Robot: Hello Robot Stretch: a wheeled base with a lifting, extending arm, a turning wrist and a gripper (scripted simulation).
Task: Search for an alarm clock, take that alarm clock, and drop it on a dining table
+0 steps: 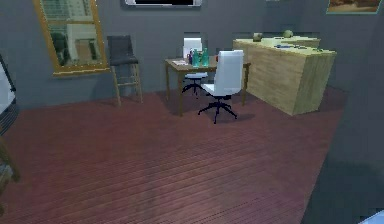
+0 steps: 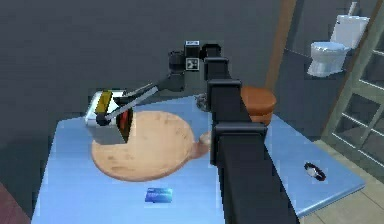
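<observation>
My gripper (image 2: 113, 116) is out over the light-blue desk (image 2: 70, 160). Its fingers are at a small boxy thing (image 2: 100, 104), yellow & white w/ a red-dark bit beside it. Could be the alarm clock, but too small to confirm. It's at a round tan board (image 2: 150, 145) lying on the desk, so can't tell whether I'm grasping anything.

Also on the desk: blue card (image 2: 158, 193) nr the view's bottom, dark oval item (image 2: 315, 171) at right. A brown round thing (image 2: 258, 98) is just past my arm (image 2: 240, 160). Toilet (image 2: 328, 52) thru a doorway, top right.

Fwd view: red-brown plank floor (image 1: 150, 160), wooden desk (image 1: 178, 65) w/ a white swivel chair (image 1: 226, 75) at it. Light wood counter (image 1: 290, 75) is beside it, dark tall stool (image 1: 124, 62) by the wall.
</observation>
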